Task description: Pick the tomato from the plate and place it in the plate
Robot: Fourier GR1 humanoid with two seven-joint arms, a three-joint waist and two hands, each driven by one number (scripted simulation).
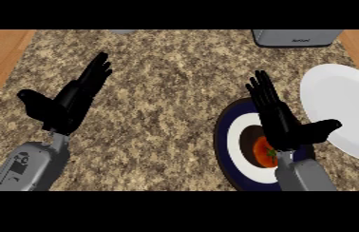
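Note:
A red tomato [263,151] lies in the middle of a dark blue and white plate [226,145] at the lower right of the counter. My right hand [279,119] hovers over that plate with straight fingers pointing away and the thumb spread to the right; its wrist hides part of the tomato. A plain white plate [336,100] sits at the right edge, just beyond the thumb. My left hand [67,102] rests open at the left, fingers up, holding nothing.
A grey appliance [296,37] stands at the back right of the speckled granite counter [168,83]. Wooden edges [13,45] show at the far left and far right. A small grey object [123,31] peeks in at the back.

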